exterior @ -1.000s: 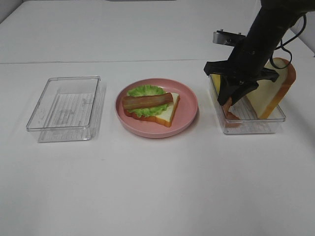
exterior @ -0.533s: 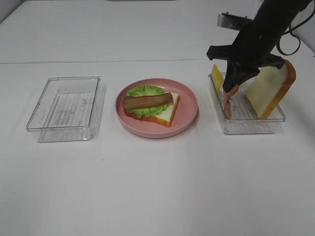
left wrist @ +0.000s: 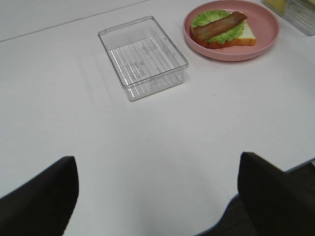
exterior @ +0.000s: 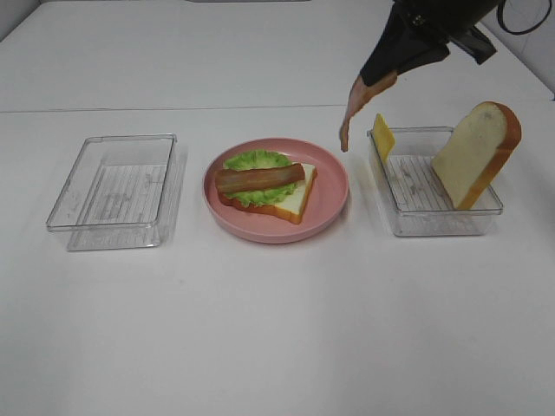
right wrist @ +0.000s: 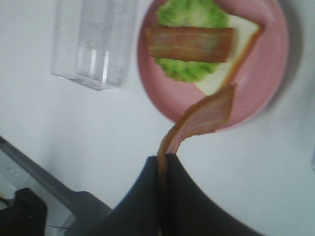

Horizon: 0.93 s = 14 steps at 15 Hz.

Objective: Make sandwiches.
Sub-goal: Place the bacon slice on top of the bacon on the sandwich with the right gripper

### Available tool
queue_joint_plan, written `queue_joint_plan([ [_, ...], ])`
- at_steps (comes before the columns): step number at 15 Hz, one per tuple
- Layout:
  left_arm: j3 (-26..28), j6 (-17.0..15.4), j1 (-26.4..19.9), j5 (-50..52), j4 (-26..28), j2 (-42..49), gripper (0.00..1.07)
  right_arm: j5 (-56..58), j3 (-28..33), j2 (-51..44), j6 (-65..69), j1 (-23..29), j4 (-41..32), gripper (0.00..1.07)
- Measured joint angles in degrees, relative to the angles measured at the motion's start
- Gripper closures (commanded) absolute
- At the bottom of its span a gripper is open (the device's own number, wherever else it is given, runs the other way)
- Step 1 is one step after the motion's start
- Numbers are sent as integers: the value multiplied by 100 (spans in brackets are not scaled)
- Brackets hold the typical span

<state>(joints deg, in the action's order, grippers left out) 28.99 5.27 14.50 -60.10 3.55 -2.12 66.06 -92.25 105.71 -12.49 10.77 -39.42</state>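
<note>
Your right gripper (exterior: 379,82) pinches a limp bacon strip (exterior: 351,117) by one end, dangling near the edge of the pink plate (exterior: 334,186) that carries the half-built sandwich (exterior: 264,186). Held so thinly, it may swing, slip or land folded off the sandwich. Your left gripper (left wrist: 157,196) hangs spread wide.

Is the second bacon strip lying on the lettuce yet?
No: the second bacon strip hangs from the right gripper, while only the first strip lies on the lettuce.

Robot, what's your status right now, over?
Right gripper shut on bacon strip, hanging near pink plate. Left gripper open, empty. Sandwich half-built on plate. Nothing in the way.
</note>
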Motion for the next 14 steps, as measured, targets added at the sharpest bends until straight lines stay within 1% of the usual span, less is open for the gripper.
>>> queue_joint_plan([
  [1,0,0,0,0,0,0,24,-63,0,23,-435,6,-728,107],
  [2,0,0,0,0,0,0,24,-103,0,29,-510,17,-871,107],
  [3,0,0,0,0,0,0,24,-241,-6,97,-665,92,-1169,107],
  [7,0,0,0,0,0,0,24,-1071,-6,682,-1014,642,-1782,107],
  [8,0,0,0,0,0,0,24,-1650,-6,1083,-1043,928,-2212,107],
  [9,0,0,0,0,0,0,24,-1908,-6,1261,-1054,1026,-2469,107],
  [10,0,0,0,0,0,0,24,-2011,-6,1346,-1083,1066,-2590,107],
  [13,0,0,0,0,0,0,24,-2349,-6,1879,-1644,1152,-3770,107],
  [14,0,0,0,0,0,0,24,-2384,-6,2017,-1805,1163,-4057,107],
])
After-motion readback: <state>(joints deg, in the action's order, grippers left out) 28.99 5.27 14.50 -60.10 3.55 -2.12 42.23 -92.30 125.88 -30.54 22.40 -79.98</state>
